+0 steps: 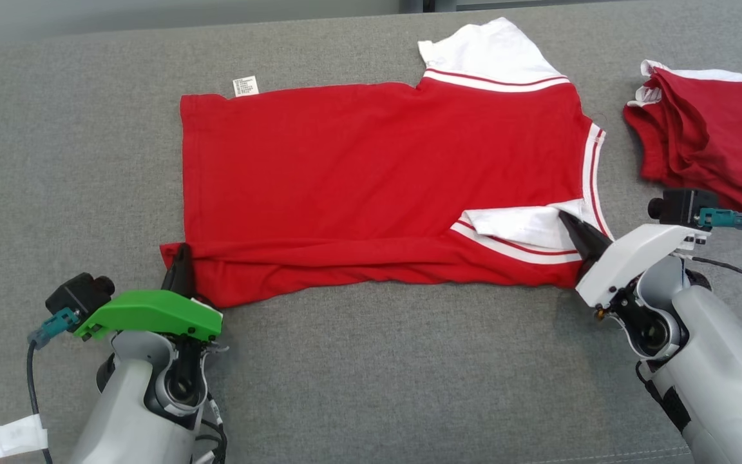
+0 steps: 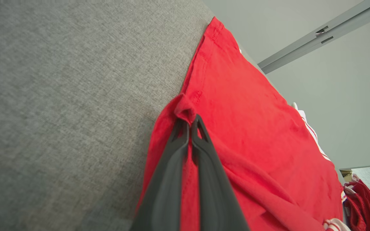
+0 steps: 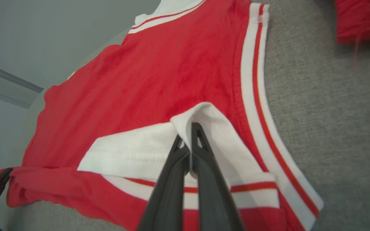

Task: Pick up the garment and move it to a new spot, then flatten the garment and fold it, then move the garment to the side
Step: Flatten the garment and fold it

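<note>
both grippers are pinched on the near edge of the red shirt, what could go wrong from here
The left gripper pinches only a small bunch of hem on the red T-shirt; it may slip when lifted.
The right gripper grips the tucked-in white sleeve, perhaps not the layer beneath, so the fold could skew.
The other red garment lies near the right arm and could get dragged.

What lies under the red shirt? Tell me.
The grey fabric surface shows around the red shirt, so it lies on that. Its near edge is folded onto itself. Anything else beneath is covered.
</note>
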